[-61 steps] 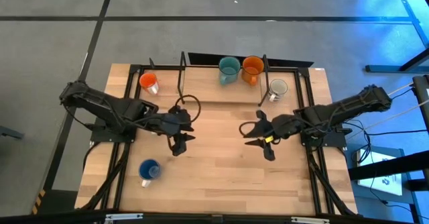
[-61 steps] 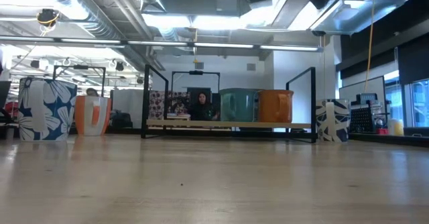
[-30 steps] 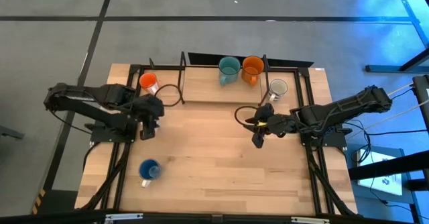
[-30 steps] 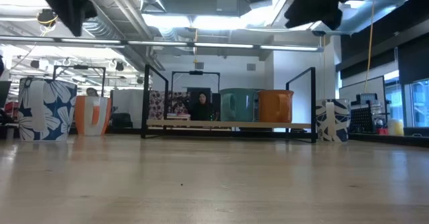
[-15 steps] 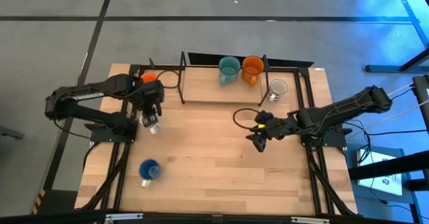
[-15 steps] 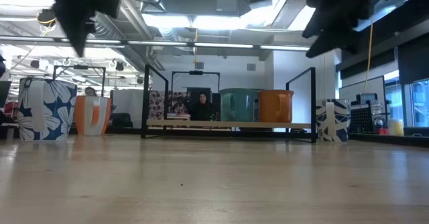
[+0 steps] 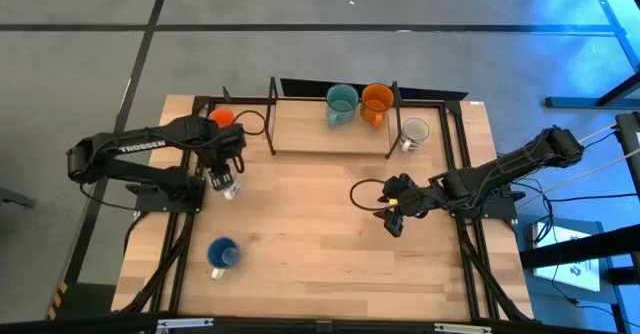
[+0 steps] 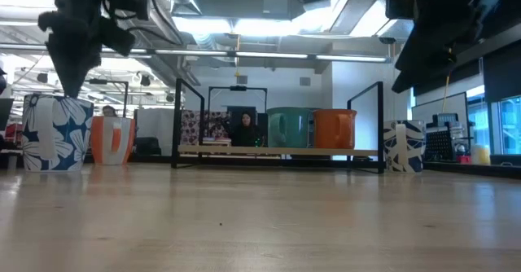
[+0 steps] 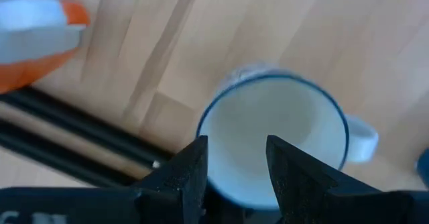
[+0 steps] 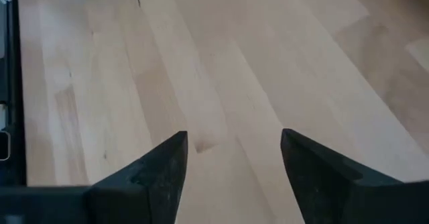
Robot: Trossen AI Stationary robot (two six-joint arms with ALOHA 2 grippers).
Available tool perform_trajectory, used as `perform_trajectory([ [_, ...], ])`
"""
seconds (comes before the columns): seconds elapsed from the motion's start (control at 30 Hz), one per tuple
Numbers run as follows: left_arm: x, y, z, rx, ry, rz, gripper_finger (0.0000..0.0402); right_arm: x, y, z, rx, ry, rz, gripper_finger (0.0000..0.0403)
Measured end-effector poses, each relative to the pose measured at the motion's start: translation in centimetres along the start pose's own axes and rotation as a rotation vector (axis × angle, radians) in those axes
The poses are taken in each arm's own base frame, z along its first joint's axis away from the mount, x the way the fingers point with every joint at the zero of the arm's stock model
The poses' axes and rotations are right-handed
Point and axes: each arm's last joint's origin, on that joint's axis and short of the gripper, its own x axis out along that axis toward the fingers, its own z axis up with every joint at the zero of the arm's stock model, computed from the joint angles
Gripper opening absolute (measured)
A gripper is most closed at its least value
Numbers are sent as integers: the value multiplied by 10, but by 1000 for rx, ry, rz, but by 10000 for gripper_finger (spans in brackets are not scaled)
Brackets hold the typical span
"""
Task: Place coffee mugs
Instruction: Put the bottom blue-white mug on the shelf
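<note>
left gripper (image 9: 236, 177): fingers narrowly parted, straddling the rim of an upright white mug (image 9: 271, 138) with a blue-lined lip; whether they touch it cannot be told. the mug's mouth faces up and its handle points away to one side. just beyond it stands the orange-lined mug (image 7: 222, 119).

right gripper (image 10: 231, 158): fingers spread wide, holding nothing, over bare table (image 10: 221, 63).

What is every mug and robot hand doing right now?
teal mug: upright on the rack shelf
orange mug: upright, beside it
grey-white mug: upright on the table
blue mug: upright on the table
orange-inside mug: upright, partly under the left arm
blue-rimmed white mug: upright, not gripped
left gripper: open, over that mug
right gripper: open, empty
</note>
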Motion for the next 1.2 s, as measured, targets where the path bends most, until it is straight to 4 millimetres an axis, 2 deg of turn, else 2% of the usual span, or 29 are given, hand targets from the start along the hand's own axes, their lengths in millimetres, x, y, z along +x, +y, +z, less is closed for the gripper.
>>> perform_trajectory([
  [0.2, 20, 0, 2, 2, 21, 38, 147, 2, -2, -4, 4, 3, -14, 223],
  [0.43, 22, -2, 4, 0, 22, -7, 147, 2, -2, -4, 6, 6, -10, 222],
  [0.57, 9, -2, 6, -8, 13, -27, 147, 2, -2, -4, 7, 7, -8, 222],
  [0.67, -5, 1, 9, -22, -21, 56, 147, 2, -2, -4, 7, 8, -9, 222],
  [0.77, -8, 5, 10, -14, -39, 139, 147, 3, -3, -4, 9, 7, -10, 222],
  [0.87, -2, 12, 10, -13, -14, 128, 147, 3, -3, -4, 9, 6, -10, 222],
  [1.03, 21, 20, 9, -29, 58, 103, 147, 3, -3, -4, 9, 5, -9, 222],
  [1.2, 33, 21, 12, 9, 74, 6, 147, 3, -3, -4, 9, 4, -9, 222],
])
